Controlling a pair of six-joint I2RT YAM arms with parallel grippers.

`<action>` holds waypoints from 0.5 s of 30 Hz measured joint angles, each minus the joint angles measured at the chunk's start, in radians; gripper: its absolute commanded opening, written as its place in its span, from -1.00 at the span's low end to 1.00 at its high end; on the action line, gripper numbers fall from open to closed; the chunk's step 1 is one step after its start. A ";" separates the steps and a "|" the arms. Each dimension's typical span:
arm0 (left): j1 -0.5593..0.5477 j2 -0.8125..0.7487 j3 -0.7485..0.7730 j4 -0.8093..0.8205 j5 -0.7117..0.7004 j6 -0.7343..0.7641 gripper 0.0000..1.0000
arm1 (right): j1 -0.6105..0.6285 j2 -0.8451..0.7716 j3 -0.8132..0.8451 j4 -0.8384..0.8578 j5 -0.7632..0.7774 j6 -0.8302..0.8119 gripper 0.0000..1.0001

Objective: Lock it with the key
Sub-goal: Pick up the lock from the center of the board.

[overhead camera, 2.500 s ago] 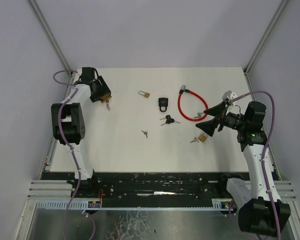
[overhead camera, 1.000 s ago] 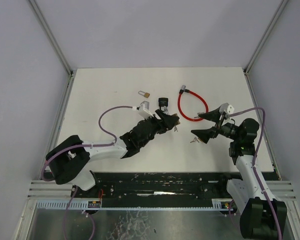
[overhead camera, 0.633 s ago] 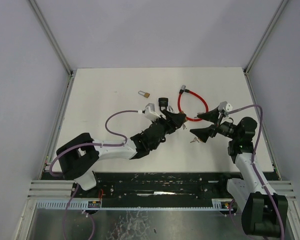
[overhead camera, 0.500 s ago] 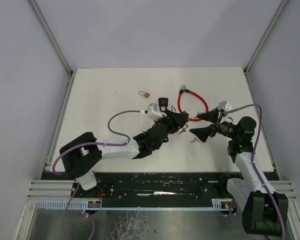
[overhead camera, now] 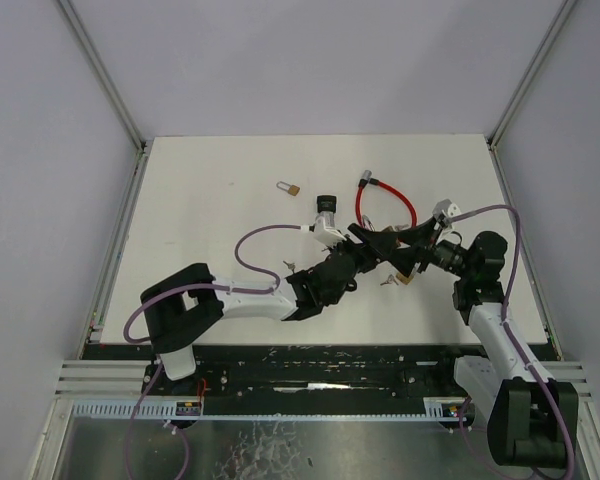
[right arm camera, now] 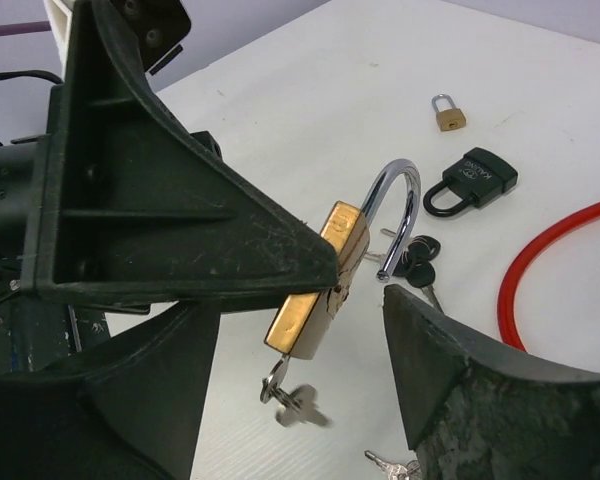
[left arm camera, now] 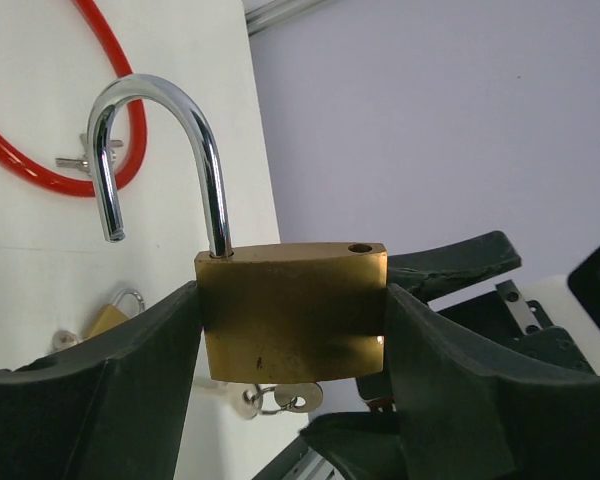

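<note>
White worktop (overhead camera: 200,220) fills the top view, and the left arm (overhead camera: 230,298) reaches across it from the lower left toward the centre. Above the arm, in the upper middle, lies a small padlock (overhead camera: 289,188). Loose keys (overhead camera: 289,265) sit lower down, just beside the arm. To the right are a black padlock (overhead camera: 326,204) and then a red cable lock (overhead camera: 385,205).

At centre right the left gripper (left arm camera: 290,335) has its jaws clamped on the brass sides of the padlock (left arm camera: 292,310). The padlock is held off the worktop, and its shackle (left arm camera: 165,150) is open with one end free. A key (right arm camera: 285,395) hangs from its underside. Just below, on the worktop, lies a second padlock (overhead camera: 404,279), brass too.

The right gripper (right arm camera: 300,340) faces the left one. Its jaws stand apart on either side of the key, and in the right wrist view they touch neither key nor padlock. Black-headed keys (right arm camera: 420,252) lie beyond the shackle there.
</note>
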 measured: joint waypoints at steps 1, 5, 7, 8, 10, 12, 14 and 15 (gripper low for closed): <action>-0.005 0.003 0.008 0.000 -0.004 0.000 -0.91 | 0.001 0.001 0.000 -0.003 0.006 0.000 0.31; -0.017 0.012 0.032 0.002 -0.012 -0.001 -0.91 | 0.004 0.001 0.000 -0.005 0.026 0.003 -0.07; -0.021 0.018 0.043 0.002 -0.015 -0.001 -0.88 | 0.006 0.001 0.000 -0.006 0.027 0.006 -0.46; -0.023 0.020 0.047 0.002 -0.016 -0.001 -0.83 | 0.006 0.001 0.000 -0.008 0.039 0.008 -0.63; -0.023 0.026 0.051 0.001 -0.031 -0.009 -0.65 | 0.005 0.002 0.001 -0.008 0.068 -0.005 -0.82; -0.022 0.031 0.059 -0.002 -0.037 -0.013 -0.37 | 0.005 0.002 0.002 -0.008 0.084 -0.019 -0.95; -0.021 0.031 0.060 -0.001 -0.039 -0.016 -0.06 | 0.005 0.000 0.005 -0.013 0.093 -0.021 -1.00; -0.021 0.031 0.060 0.001 -0.039 -0.017 0.07 | 0.005 -0.002 0.009 -0.020 0.094 -0.020 -1.00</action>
